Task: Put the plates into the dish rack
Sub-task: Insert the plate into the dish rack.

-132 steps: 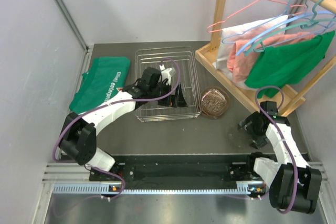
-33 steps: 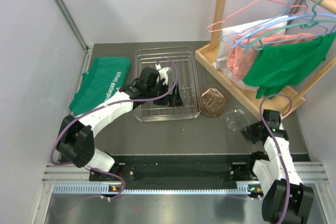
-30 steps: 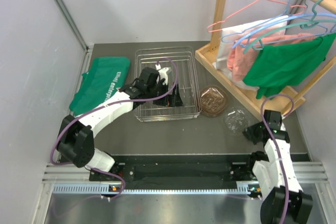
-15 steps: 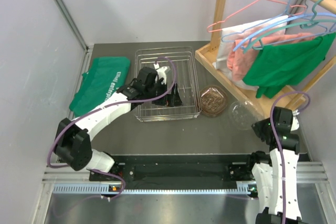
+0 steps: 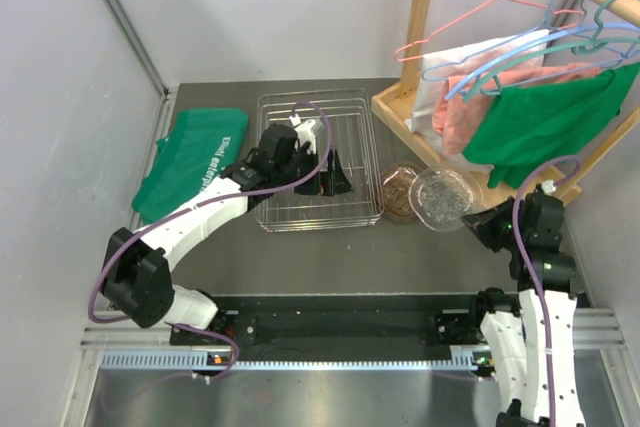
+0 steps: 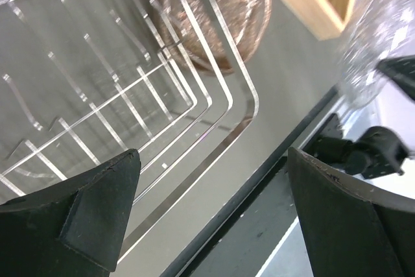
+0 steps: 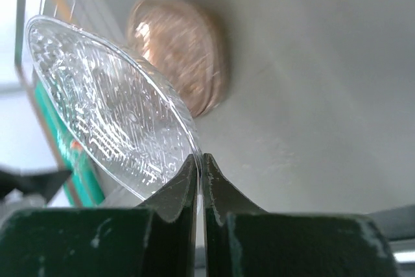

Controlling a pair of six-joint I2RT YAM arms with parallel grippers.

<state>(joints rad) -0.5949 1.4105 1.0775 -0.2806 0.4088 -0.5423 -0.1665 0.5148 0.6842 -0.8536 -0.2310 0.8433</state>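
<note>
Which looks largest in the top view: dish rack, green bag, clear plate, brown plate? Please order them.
1. dish rack.
2. green bag.
3-4. clear plate and brown plate: unsure; the clear one is held up, nearer the camera, and hides part of the brown one.

White-black arms point(image 5: 200, 217), purple cables point(image 5: 270, 190)

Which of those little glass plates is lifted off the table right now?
The clear plate, pinched by its rim in the right end effector. The brown-tinted plate lies flat on the table beside the dish rack.
</note>
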